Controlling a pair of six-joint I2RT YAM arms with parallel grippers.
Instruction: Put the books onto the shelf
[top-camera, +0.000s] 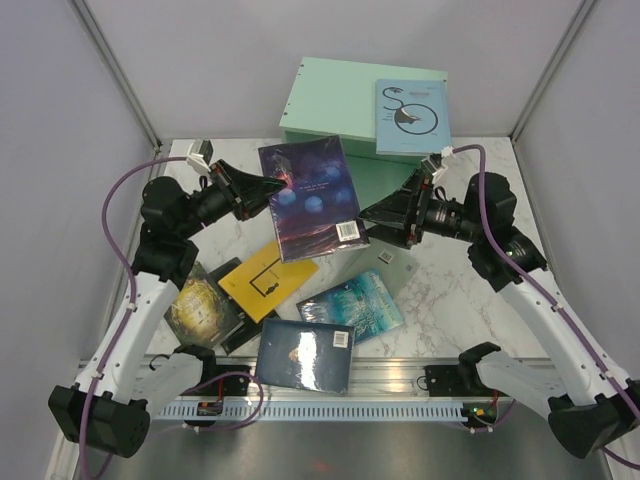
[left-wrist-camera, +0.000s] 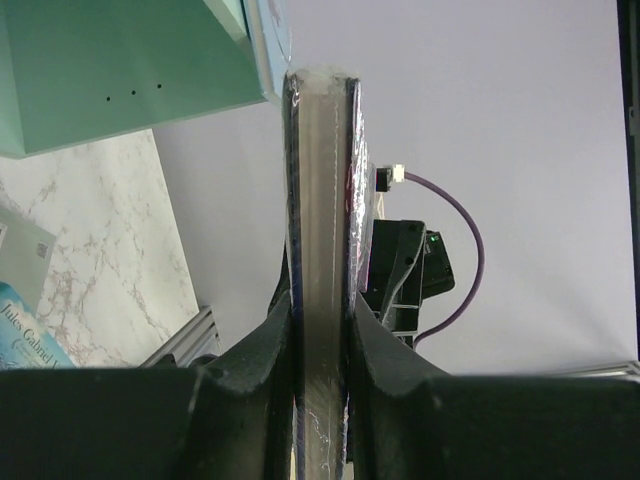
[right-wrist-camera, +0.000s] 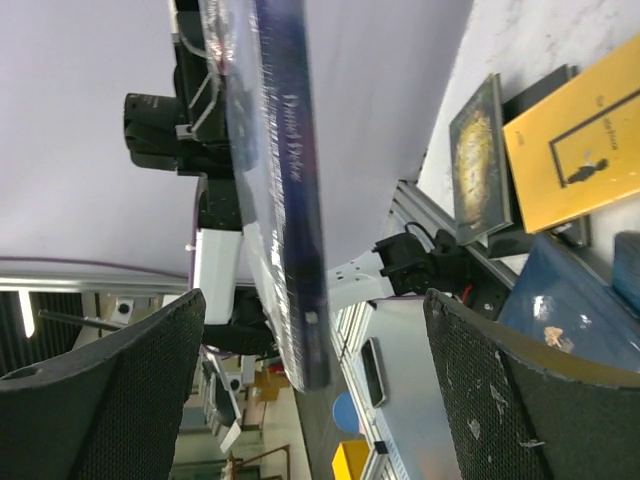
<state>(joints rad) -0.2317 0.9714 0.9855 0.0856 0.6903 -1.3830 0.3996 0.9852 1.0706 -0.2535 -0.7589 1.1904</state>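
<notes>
Left gripper (top-camera: 282, 184) clamped galaxy book (top-camera: 312, 195); right gripper (top-camera: 366, 214) gaped astride its opposite edge. Right should close squarely before left releases.

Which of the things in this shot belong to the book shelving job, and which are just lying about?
Belongs to the job: mint-green shelf; galaxy book, clamped in the left gripper; cat book; yellow book; gold-brown book; navy book; teal book; pale green book.
Just there: marble table; purple cables; metal rail.
</notes>
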